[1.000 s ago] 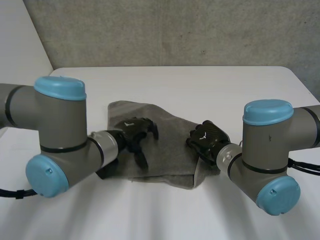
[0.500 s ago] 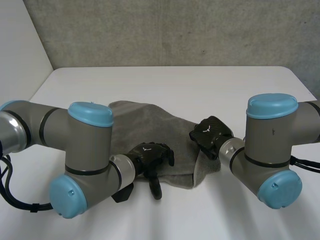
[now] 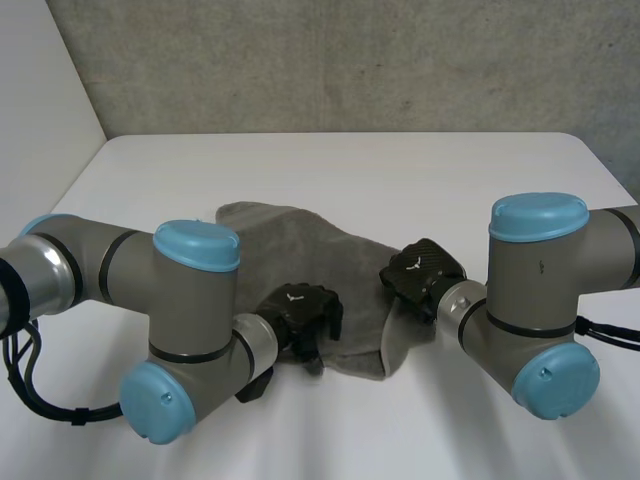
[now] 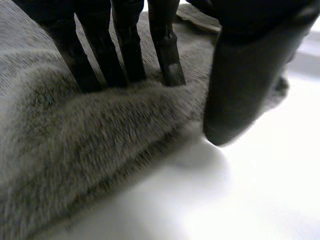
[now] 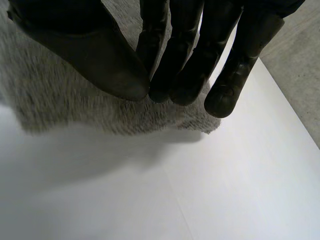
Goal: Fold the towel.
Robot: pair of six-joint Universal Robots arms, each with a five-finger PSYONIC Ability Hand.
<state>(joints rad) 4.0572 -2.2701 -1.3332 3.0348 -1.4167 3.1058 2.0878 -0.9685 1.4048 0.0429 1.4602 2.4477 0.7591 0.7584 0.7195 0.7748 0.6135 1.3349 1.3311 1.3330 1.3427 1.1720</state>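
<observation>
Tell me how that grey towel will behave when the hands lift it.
Probably floppy: the towel lies rumpled and droops where the right hand pinches its edge off the table. Likely light, since that pinch alone lifts it. Its fuzzy pile should grip rather than slip under the fingers of the left hand.

The towel (image 3: 300,250) is a grey, fuzzy cloth lying rumpled on the white surface (image 3: 350,170) in front of me, between my two arms. Most of it rests flat, with its far corner pointing away to my left and its near edge running across in front of me. The side at my right is raised off the surface, pinched between the thumb and fingers of my right robot hand (image 3: 420,272), and casts a shadow beneath. Along the near edge the pile bunches into a soft ridge where the fingers of my left robot hand (image 3: 300,310) press on it, the thumb just off the edge.
</observation>
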